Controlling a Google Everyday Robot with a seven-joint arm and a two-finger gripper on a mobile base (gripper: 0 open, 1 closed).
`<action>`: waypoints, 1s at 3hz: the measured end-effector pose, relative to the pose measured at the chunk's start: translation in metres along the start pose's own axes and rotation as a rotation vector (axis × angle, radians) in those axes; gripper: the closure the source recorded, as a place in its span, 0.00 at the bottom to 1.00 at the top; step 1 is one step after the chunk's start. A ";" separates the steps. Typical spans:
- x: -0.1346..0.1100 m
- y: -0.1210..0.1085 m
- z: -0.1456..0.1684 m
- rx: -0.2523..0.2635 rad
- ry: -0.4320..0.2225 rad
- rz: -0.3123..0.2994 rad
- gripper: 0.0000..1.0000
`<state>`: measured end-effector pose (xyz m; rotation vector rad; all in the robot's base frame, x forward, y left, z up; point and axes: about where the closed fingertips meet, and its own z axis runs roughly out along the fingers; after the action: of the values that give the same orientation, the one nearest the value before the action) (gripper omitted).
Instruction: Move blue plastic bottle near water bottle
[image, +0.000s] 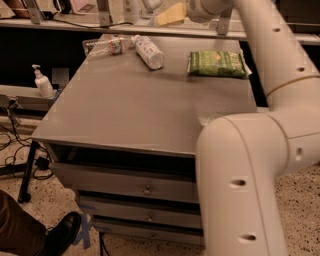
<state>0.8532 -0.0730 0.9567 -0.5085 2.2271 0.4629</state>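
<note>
The blue plastic bottle (149, 52) lies on its side at the back of the grey table (130, 110), its white cap pointing to the far left. The water bottle (104, 46), slim and clear, lies on its side just left of it, almost touching near the cap. My gripper (160, 9) hangs above and a little behind the blue bottle at the top edge of the view, partly cut off. It is open and holds nothing.
A green snack packet (217, 63) lies at the back right of the table. A white pump dispenser (42, 83) stands on a low shelf to the left. My arm (280, 75) curves down the right side. A person's shoe (60, 235) is at bottom left.
</note>
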 end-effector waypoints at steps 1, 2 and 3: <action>-0.011 0.003 -0.087 -0.068 -0.133 -0.075 0.00; 0.003 0.014 -0.155 -0.151 -0.256 -0.133 0.00; 0.061 0.032 -0.166 -0.303 -0.293 -0.137 0.00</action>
<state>0.6974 -0.1383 1.0186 -0.6977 1.8384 0.7574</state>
